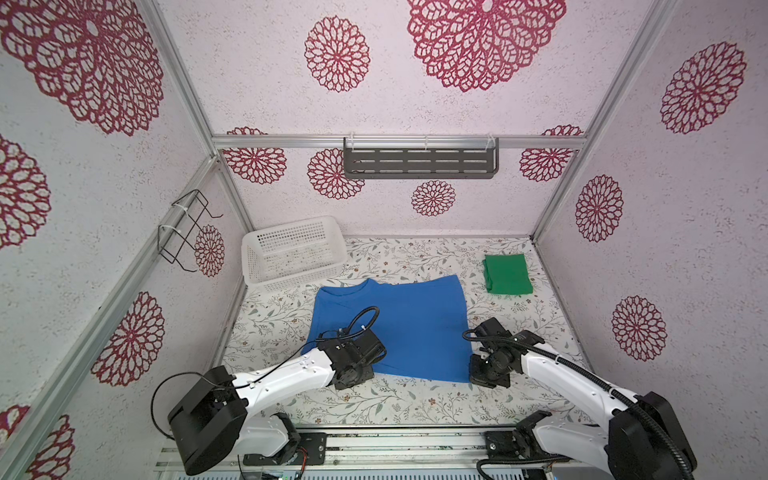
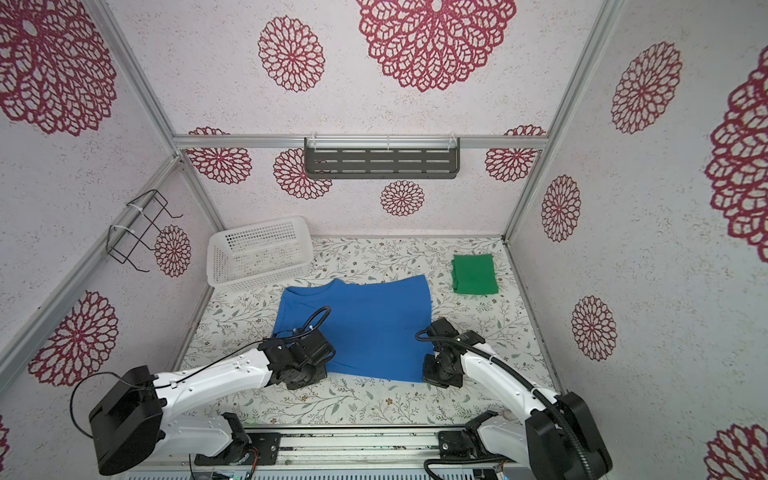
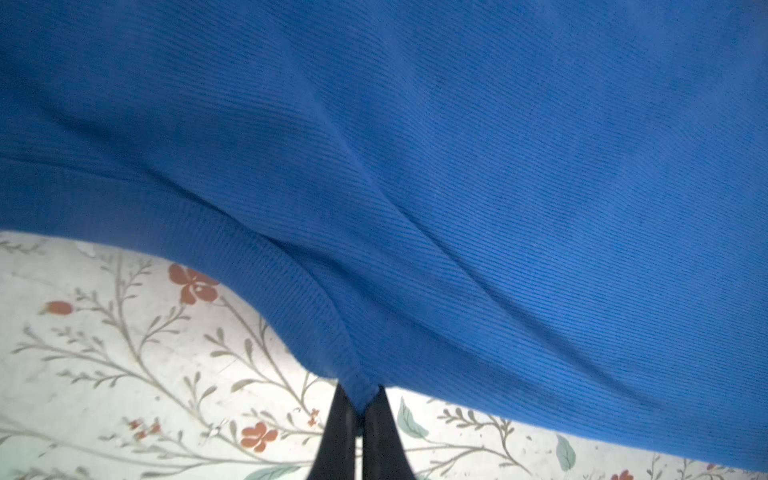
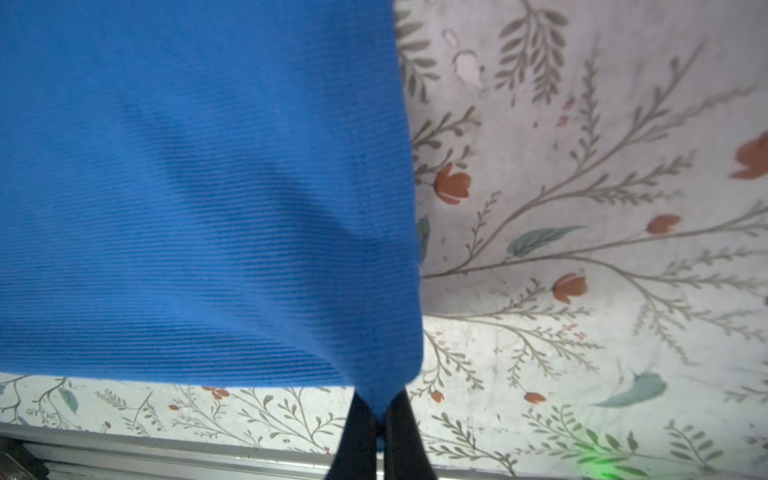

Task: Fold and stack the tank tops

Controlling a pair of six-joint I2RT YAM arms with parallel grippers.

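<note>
The blue tank top (image 1: 415,324) (image 2: 374,324) lies spread flat mid-table, neck toward the left. My left gripper (image 1: 363,370) (image 2: 316,372) sits at its near left corner. In the left wrist view that gripper (image 3: 360,399) is shut on a pinch of the blue tank top's (image 3: 457,166) hemmed edge. My right gripper (image 1: 478,376) (image 2: 432,376) is at the near right corner. The right wrist view shows the gripper (image 4: 380,405) shut on that corner of the blue cloth (image 4: 208,187). The green tank top (image 1: 508,274) (image 2: 474,274) lies folded at the back right.
A white perforated basket (image 1: 291,253) (image 2: 257,253) stands at the back left, close to the blue top's far edge. A grey slotted shelf (image 1: 419,160) hangs on the back wall and a wire rack (image 1: 187,228) on the left wall. Floral table surface (image 1: 415,399) shows near the front edge.
</note>
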